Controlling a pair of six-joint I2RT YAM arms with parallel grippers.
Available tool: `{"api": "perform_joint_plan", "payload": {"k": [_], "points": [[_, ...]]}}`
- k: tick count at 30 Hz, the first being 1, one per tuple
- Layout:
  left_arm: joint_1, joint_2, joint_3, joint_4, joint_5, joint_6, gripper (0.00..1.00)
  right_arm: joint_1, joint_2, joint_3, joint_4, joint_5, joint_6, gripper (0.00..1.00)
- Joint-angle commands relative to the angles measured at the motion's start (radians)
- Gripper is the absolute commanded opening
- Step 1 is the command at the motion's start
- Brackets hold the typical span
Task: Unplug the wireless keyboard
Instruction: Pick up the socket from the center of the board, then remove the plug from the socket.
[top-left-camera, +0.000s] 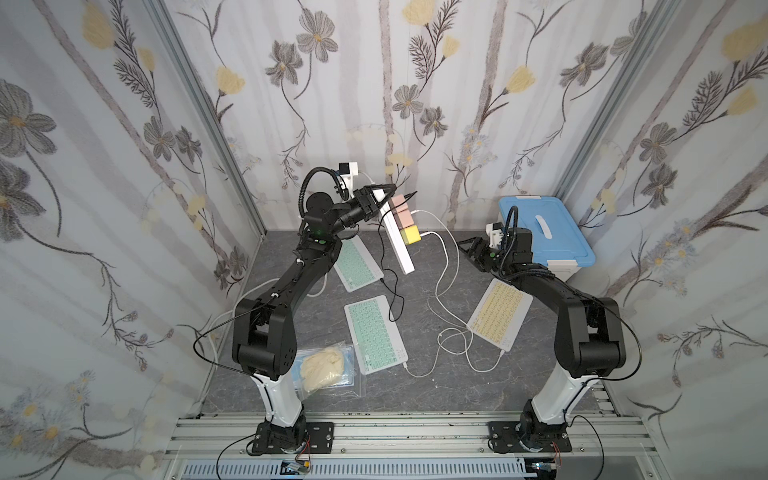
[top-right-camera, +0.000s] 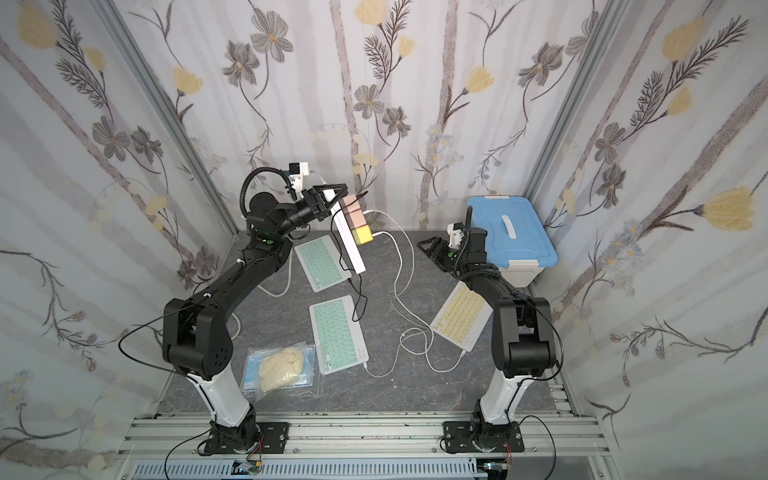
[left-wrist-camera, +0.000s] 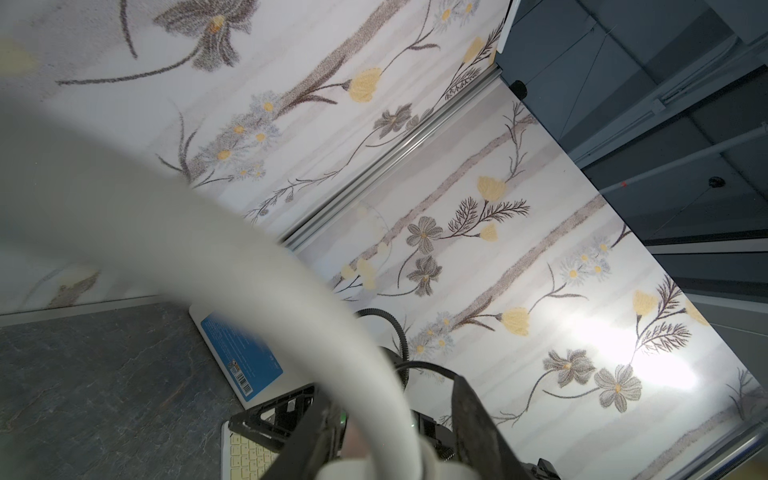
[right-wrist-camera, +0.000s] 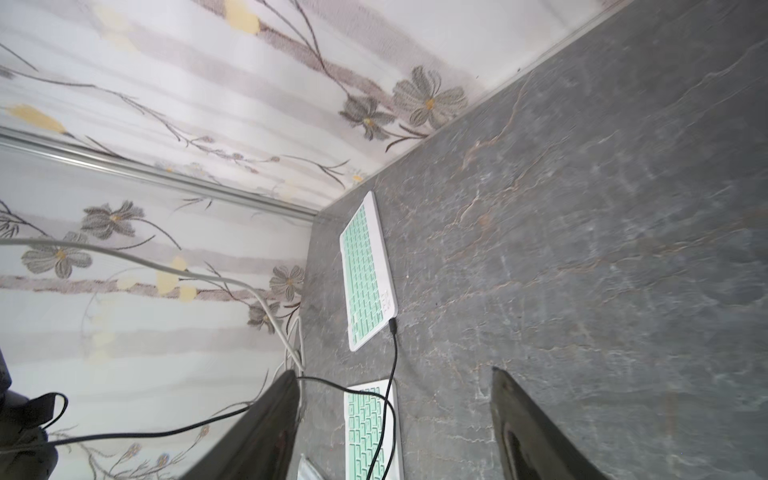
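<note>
My left gripper (top-left-camera: 380, 193) (top-right-camera: 332, 193) is shut on the far end of a white power strip (top-left-camera: 397, 241), holding it tilted in the air. Pink and yellow adapters (top-left-camera: 409, 232) sit plugged into the strip. In the left wrist view the strip's thick white cord (left-wrist-camera: 316, 332) runs between my fingers. A black cable (right-wrist-camera: 392, 345) is plugged into the far green keyboard (top-left-camera: 357, 266) (right-wrist-camera: 368, 274). White cables run to the near green keyboard (top-left-camera: 376, 332) and the yellow keyboard (top-left-camera: 498, 313). My right gripper (top-left-camera: 463, 245) (right-wrist-camera: 394, 372) hovers open above the table, holding nothing.
A blue-lidded bin (top-left-camera: 544, 232) stands at the back right, just behind my right arm. A clear bag with a cream lump (top-left-camera: 324, 365) lies by the left arm's base. Loose white cable loops (top-left-camera: 453, 340) lie between the near green and yellow keyboards.
</note>
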Motion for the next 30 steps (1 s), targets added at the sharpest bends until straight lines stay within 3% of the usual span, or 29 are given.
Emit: {"api": "perform_joint_plan", "payload": {"k": [1,8,14,19,25,30], "points": [[-0.009,-0.021,0.018,0.040,0.067,0.060,0.00,-0.010,-0.057,0.015,0.027,-0.004,-0.077,0.71],[-0.085,-0.022,0.124,-0.293,0.210,0.389,0.00,-0.011,-0.205,-0.002,0.155,-0.206,-0.224,0.73],[-0.133,-0.046,0.198,-0.610,0.242,0.699,0.00,-0.005,-0.232,0.017,0.228,-0.414,-0.292,0.75],[-0.140,-0.046,0.213,-0.643,0.256,0.756,0.00,0.060,-0.229,0.103,0.057,-0.443,-0.474,0.79],[-0.154,-0.041,0.213,-0.643,0.268,0.786,0.00,0.097,-0.197,0.152,0.141,-0.522,-0.371,0.81],[-0.161,-0.036,0.216,-0.639,0.263,0.788,0.00,0.149,-0.168,0.221,0.092,-0.532,-0.358,0.81]]}}
